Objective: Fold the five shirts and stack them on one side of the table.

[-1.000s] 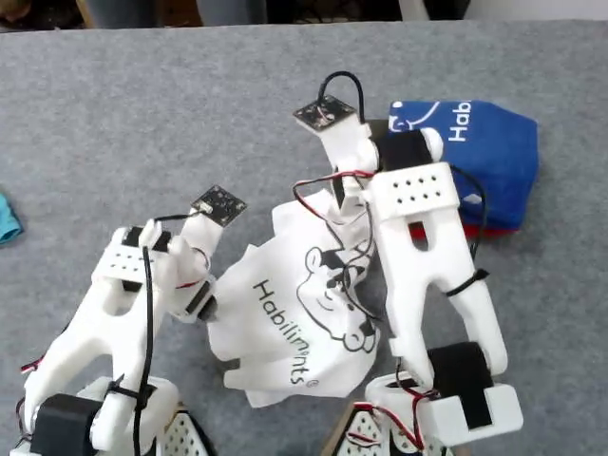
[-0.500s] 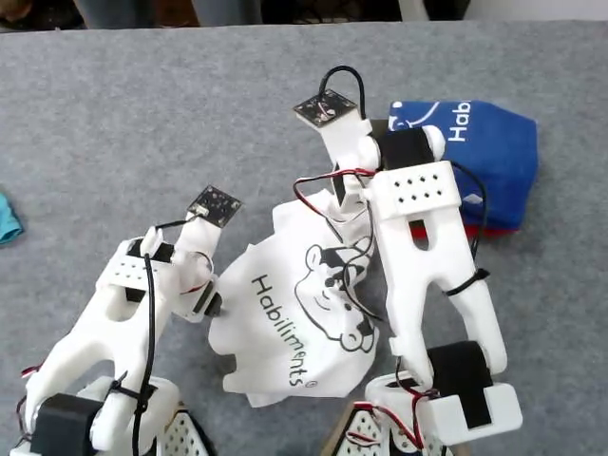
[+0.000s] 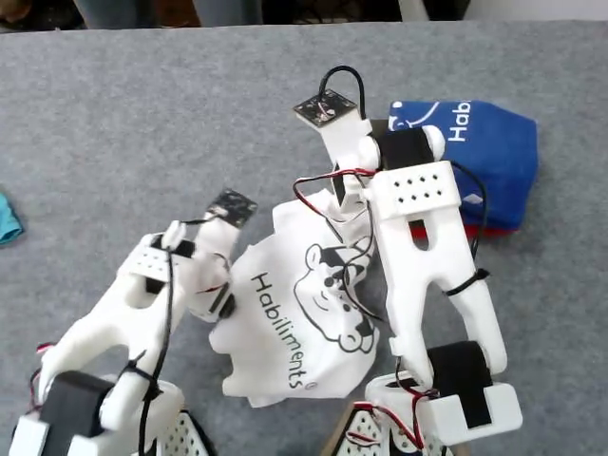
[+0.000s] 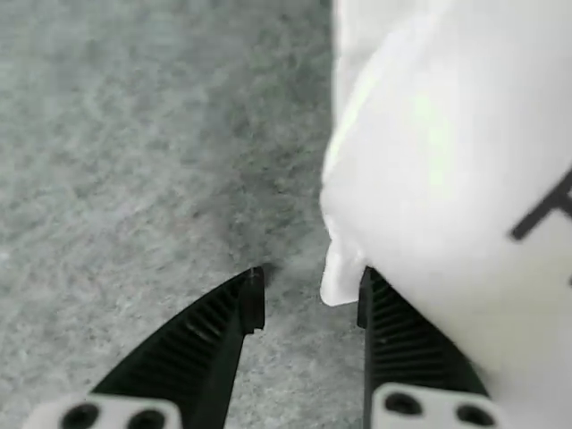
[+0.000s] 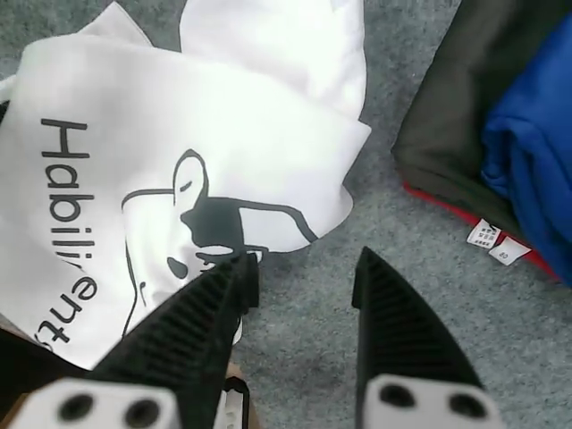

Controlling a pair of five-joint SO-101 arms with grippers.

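High view | white shirt (image 3: 304, 323) crumpled lower centre | left hand (image 4: 308, 299) apart at its edge | right hand (image 5: 299, 277) apart | risk: shallow bite, hem may slip.

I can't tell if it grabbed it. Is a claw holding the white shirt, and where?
Nothing is held. The left gripper is open at the edge of the white shirt, not clamped; the right gripper is open beside it.
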